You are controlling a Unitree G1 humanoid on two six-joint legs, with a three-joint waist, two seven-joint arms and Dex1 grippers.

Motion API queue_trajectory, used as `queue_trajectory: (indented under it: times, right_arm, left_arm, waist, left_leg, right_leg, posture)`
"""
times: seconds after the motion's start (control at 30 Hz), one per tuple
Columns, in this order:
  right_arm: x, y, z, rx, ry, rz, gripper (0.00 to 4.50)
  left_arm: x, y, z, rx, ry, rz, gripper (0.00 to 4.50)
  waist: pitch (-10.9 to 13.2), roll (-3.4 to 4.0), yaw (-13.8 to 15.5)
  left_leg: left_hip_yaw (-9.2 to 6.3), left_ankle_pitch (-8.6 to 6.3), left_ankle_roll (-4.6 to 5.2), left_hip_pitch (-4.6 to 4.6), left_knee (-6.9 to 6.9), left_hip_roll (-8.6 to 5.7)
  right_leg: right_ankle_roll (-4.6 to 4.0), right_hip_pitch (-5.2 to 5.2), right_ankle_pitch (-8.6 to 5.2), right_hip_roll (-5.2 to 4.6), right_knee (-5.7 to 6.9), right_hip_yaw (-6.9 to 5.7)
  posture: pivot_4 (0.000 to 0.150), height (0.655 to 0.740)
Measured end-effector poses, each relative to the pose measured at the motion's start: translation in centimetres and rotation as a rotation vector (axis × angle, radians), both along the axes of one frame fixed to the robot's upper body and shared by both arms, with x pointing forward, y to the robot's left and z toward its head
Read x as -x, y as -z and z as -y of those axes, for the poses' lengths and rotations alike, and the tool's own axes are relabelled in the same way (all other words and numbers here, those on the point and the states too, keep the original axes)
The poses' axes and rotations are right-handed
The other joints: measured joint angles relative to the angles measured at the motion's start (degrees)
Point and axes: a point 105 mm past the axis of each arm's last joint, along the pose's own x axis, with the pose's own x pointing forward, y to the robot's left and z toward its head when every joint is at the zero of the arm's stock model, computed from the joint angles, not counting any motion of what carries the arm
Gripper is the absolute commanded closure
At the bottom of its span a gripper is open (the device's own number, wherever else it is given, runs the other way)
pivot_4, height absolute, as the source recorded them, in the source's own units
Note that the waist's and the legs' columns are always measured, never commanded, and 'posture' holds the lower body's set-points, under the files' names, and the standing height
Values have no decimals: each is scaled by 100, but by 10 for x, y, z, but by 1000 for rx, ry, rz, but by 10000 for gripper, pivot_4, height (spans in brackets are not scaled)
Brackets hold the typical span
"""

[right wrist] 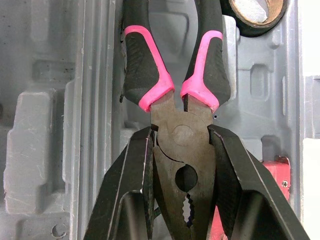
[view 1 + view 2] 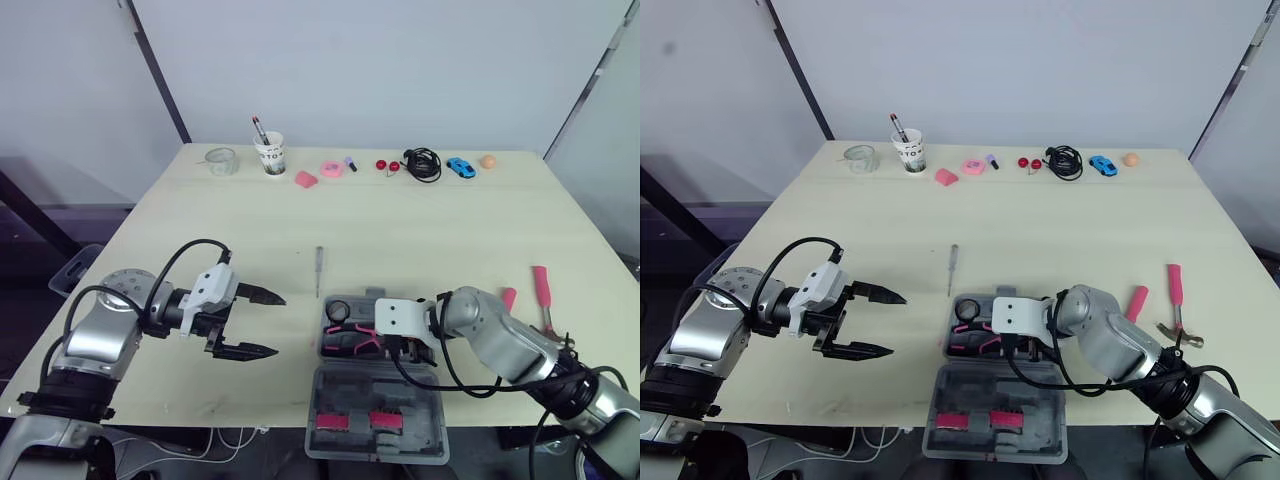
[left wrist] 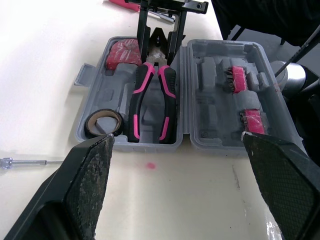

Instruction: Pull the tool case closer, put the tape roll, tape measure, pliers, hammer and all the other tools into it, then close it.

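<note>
In the case (image 2: 378, 420), right gripper (image 3: 159, 56) clamps the pliers (image 1: 181, 135) by the head, handles running to the left; left gripper (image 2: 279, 324) gapes wide nearby.

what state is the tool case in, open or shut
Open: the tool case lies spread flat on the table, both halves facing up, with the pliers and tape roll showing inside one half.

tool case (image 3: 210, 115): I count one
pliers (image 1: 182, 135): one
tape roll (image 3: 88, 125): one
tape measure (image 3: 124, 52): one, as far as I can tell
screwdriver (image 2: 319, 270): one
pink-handled tools (image 2: 1175, 282): two that I can make out
pink strips (image 3: 235, 80): two
paper cup (image 2: 270, 155): one
clear jar (image 2: 222, 160): one
red balls (image 2: 381, 165): two
orange ball (image 2: 488, 160): one
blue toy car (image 2: 460, 167): one
black cable (image 2: 423, 163): one coil
small pink pieces (image 2: 306, 179): I see two
</note>
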Motion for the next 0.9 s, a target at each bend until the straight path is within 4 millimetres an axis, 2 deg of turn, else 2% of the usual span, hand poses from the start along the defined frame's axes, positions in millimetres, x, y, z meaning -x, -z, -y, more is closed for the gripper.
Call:
queue_trajectory:
  times: [0.03,0.07,0.1,0.13,0.17,0.23,0.37,0.5,0.6,0.63,0.73,0.77,0.8,0.87,0.9]
  right_arm:
    - [0,0,0,0,-2,-2,24995]
    - [1,0,0,1,-11,-9,22393]
    - [2,1,0,2,-17,-16,17414]
    - [3,1,0,2,-19,-20,15780]
    - [3,1,0,4,-21,-23,9484]
    - [1,-2,0,-6,-13,-14,5043]
    - [5,-16,-1,-70,-15,-44,5043]
    - [9,-33,-8,-224,-20,-80,5043]
    - [11,-35,-16,-329,-24,-113,11645]
    - [10,-36,-18,-368,-34,-113,15142]
    - [2,-33,-15,-397,-32,-91,29924]
    - [0,-32,-15,-406,-24,-89,31263]
    - [-4,-32,-15,-433,-9,-88,37793]
    - [-6,-28,-19,-470,-5,-95,44762]
    - [-6,-24,-19,-475,-2,-102,44762]
  left_arm:
    - [0,0,0,0,0,0,0]
    - [0,0,0,1,0,0,0]
    - [0,0,0,2,1,0,0]
    - [0,0,0,2,1,0,0]
    - [0,0,0,2,1,0,0]
    - [0,0,1,3,1,0,0]
    - [0,1,1,4,1,-1,0]
    - [1,2,1,7,0,-6,0]
    - [1,2,1,9,0,-7,0]
    - [1,3,1,10,0,-7,0]
    - [1,3,2,11,0,-8,0]
    - [1,3,2,11,0,-8,0]
    - [1,3,1,11,0,-9,0]
    - [1,4,2,12,0,-10,0]
    - [1,4,2,13,0,-11,0]
  waist:
    - [0,0,-1]
    - [0,0,0]
    - [0,0,2]
    - [0,0,4]
    - [0,0,4]
    - [0,0,4]
    - [0,0,9]
    - [-1,-1,9]
    - [-1,-2,8]
    - [-1,-2,8]
    - [-1,-2,6]
    - [-1,-2,7]
    - [-1,-2,7]
    - [-1,-2,6]
    - [-1,-1,5]
  left_leg:
    - [0,0,0,0,0,0]
    - [-1,0,0,0,0,0]
    - [-1,0,0,0,0,0]
    - [0,0,0,0,0,0]
    - [0,0,0,0,0,0]
    - [0,0,0,0,0,0]
    - [-1,0,0,0,0,1]
    - [-1,0,0,0,0,2]
    - [-1,0,0,0,0,3]
    - [0,0,0,0,0,3]
    - [1,0,0,0,0,2]
    - [0,0,0,0,0,2]
    - [0,0,0,0,-1,2]
    - [-1,0,0,1,-1,3]
    - [-1,0,0,0,-1,3]
  right_leg:
    - [0,-1,0,0,1,0]
    - [-1,-1,0,0,1,0]
    - [-1,-1,0,0,1,0]
    - [0,-1,0,0,1,0]
    - [0,-1,0,0,1,0]
    - [-1,-1,0,0,1,0]
    - [0,-1,0,0,0,0]
    - [0,0,0,0,1,-1]
    - [0,1,0,1,1,-2]
    - [0,1,0,1,0,-1]
    - [0,1,0,1,0,-1]
    - [0,1,0,1,0,-1]
    - [0,1,0,1,0,-1]
    - [0,1,0,3,1,-1]
    - [0,1,0,3,1,-1]
  posture:
    - [1500,7400]
    - [1500,7400]
    - [1500,7400]
    - [1500,7400]
    - [1500,7400]
    - [1500,7400]
    - [1500,7400]
    - [1500,7400]
    - [1500,7400]
    - [1500,7400]
    - [1500,7400]
    - [1500,7400]
    - [1500,7400]
    - [1500,7400]
    - [1500,7400]
